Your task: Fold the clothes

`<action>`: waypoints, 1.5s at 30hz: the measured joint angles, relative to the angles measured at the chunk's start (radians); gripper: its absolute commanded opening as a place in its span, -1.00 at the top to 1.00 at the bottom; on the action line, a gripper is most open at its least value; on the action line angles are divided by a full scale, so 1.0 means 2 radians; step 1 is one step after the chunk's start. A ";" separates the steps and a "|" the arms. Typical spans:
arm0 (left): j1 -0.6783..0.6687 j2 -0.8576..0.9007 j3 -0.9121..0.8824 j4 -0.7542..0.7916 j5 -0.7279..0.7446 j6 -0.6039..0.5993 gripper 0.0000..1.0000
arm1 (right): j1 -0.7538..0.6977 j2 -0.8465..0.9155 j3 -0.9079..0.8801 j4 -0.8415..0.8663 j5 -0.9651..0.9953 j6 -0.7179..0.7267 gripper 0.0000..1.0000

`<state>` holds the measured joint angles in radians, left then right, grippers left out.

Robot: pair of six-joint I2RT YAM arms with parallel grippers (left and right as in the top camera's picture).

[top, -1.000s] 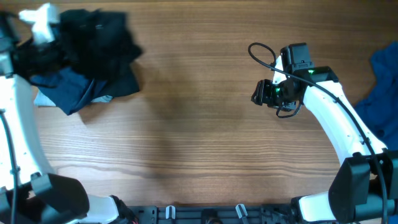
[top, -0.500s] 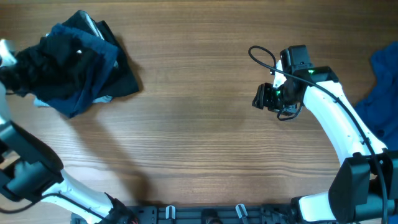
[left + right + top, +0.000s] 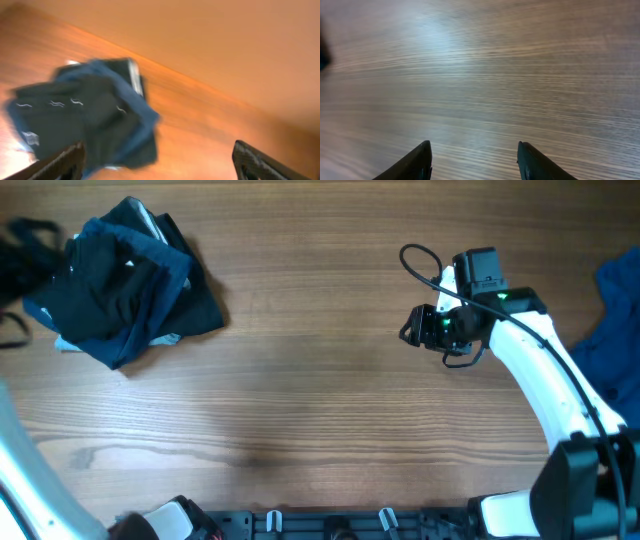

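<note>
Left end effector [image 3: 159, 162]: I have let go and swung off to the bench's far-left edge, fingers spread and empty. The dark clothes [image 3: 125, 290] I held a moment ago lie in a crumpled heap at the far left of the bench [image 3: 320, 400], just right of me. Nothing looks folded yet. Right end effector [image 3: 412, 328] hangs released, well apart to the right.

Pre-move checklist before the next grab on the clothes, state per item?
1. Left gripper open, nothing between fingers: ok.
2. Right gripper open, empty, over bare table: ok.
3. Dark clothes pile held by neither gripper: ok.
4. Pile flat enough to fold: not ok, bunched.
5. Blue garment wholly in view: not ok, cut off at right edge.
6. Left wrist view sharp: not ok, blurred.
</note>
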<state>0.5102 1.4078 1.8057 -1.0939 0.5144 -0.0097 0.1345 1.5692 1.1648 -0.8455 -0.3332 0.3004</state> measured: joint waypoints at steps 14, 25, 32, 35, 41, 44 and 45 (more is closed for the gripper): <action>-0.364 -0.070 -0.003 -0.195 -0.207 -0.031 -1.00 | 0.000 -0.340 0.002 -0.012 -0.071 -0.051 -0.99; -0.370 -0.061 -0.003 -0.196 -0.237 -0.043 -0.99 | 0.000 -0.333 0.002 -0.052 -0.064 0.086 -0.99; -0.370 -0.061 -0.003 -0.196 -0.237 -0.043 -0.99 | 0.000 -0.316 -0.003 -0.002 0.001 0.147 -0.99; -0.370 -0.061 -0.003 -0.196 -0.238 -0.043 -0.99 | 0.000 -0.361 -0.049 0.096 0.040 0.121 -1.00; -0.370 -0.061 -0.003 -0.196 -0.240 -0.043 -0.99 | 0.000 -0.558 -0.284 0.281 0.065 0.041 -0.99; -0.370 -0.060 -0.003 -0.197 -0.240 -0.043 -1.00 | 0.000 -0.646 -0.377 0.293 0.068 0.030 -0.99; -0.370 -0.060 -0.003 -0.197 -0.241 -0.043 -1.00 | 0.000 -0.670 -0.397 0.292 0.069 0.029 -0.99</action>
<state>-0.2295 1.2884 1.7992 -1.4879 0.0330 -0.0963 0.1345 0.2298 0.3717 -0.2607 -0.1947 0.3588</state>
